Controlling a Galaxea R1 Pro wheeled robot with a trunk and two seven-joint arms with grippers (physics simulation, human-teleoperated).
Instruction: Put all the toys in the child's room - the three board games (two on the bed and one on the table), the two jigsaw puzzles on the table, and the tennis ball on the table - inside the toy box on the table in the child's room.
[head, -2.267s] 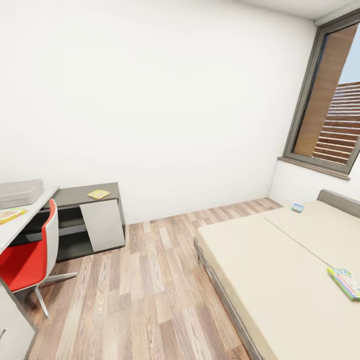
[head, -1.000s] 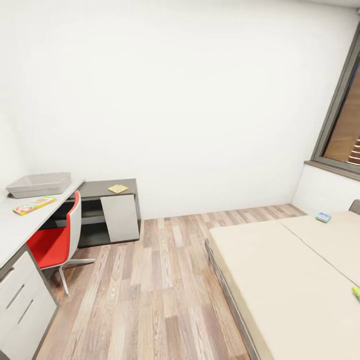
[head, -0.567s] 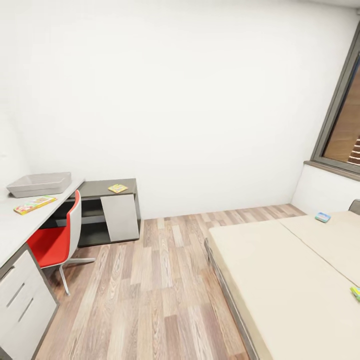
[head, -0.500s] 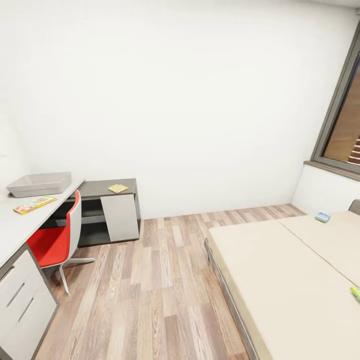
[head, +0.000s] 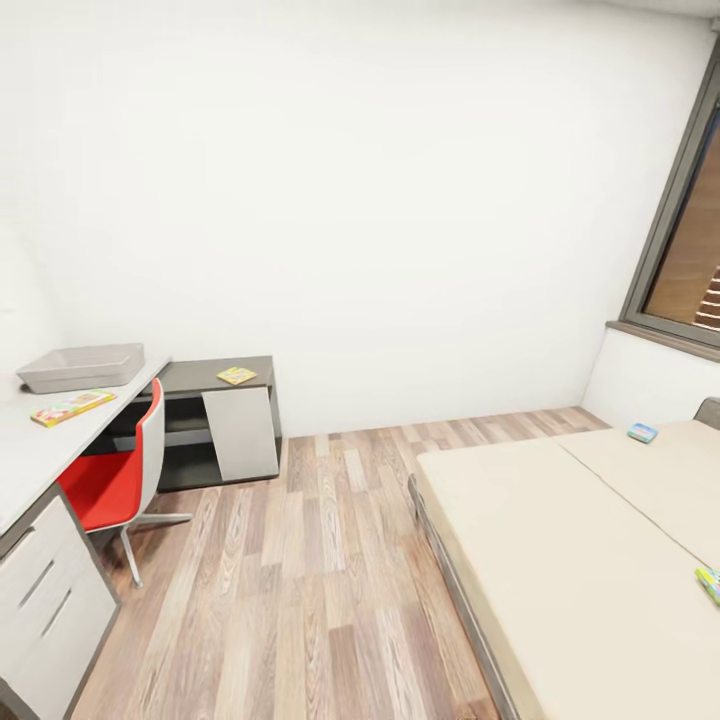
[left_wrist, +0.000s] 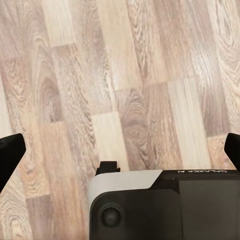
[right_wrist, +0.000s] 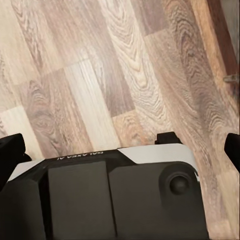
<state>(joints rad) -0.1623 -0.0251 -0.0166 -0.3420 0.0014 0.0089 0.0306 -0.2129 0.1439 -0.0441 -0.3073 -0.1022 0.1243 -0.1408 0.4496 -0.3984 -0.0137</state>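
Both tools (left_wrist: 120, 150) (right_wrist: 120, 145) gape over bare floor (left_wrist: 125, 75) — toy box (head: 80, 366) on the table (head: 40, 450), well apart.

Below my empty left gripper (left_wrist: 120, 150) is my own two-tone base: pale grey rounded shell on one side, matt black panels on the other, with small white lettering along the black edge and a round recessed black boss. A small black tab projects at twelve o'clock. My fingertips (left_wrist: 10, 155) are black. The other side of the base, below my empty right gripper (right_wrist: 120, 150), matches: black panels, grey shell, round boss, black tab, faint lettering.
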